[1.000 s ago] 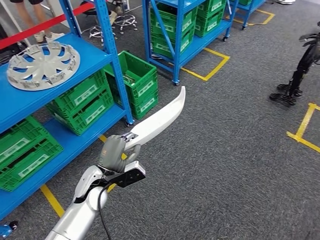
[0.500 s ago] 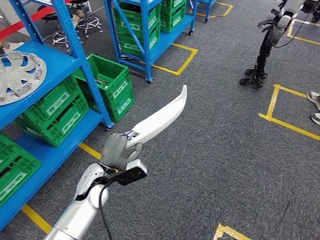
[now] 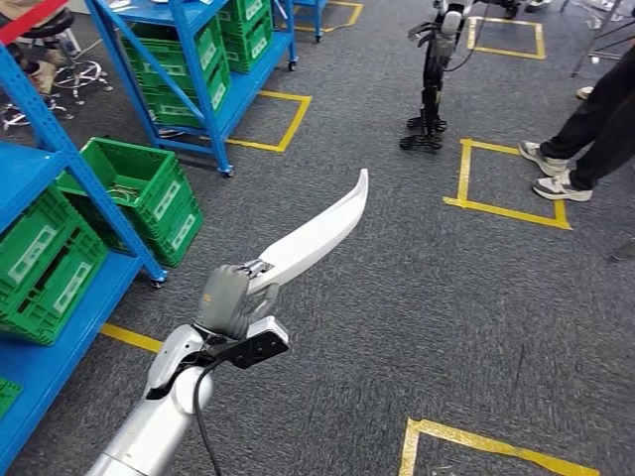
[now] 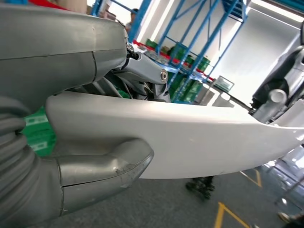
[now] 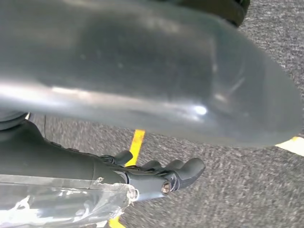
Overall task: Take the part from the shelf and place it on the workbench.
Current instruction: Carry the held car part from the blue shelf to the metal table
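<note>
— Where was the part (image 3: pixel 318 238)?

— In the left hand (image 3: pixel 223 300), fingers clamped round its near end; the long white blade ran up and away from the hand, its tip curving upward over the floor.

— And the right hand (image 5: pixel 161 178)?

— Hanging over the carpet (image 3: pixel 420 297), fingers straight and close together, holding nothing.

— What lay around?

— Grey carpet with yellow tape squares. Left of the hand stood a blue shelf (image 3: pixel 45 169) with green crates (image 3: pixel 142 193). Far beyond the tip, a person's legs (image 3: pixel 591 129).
</note>
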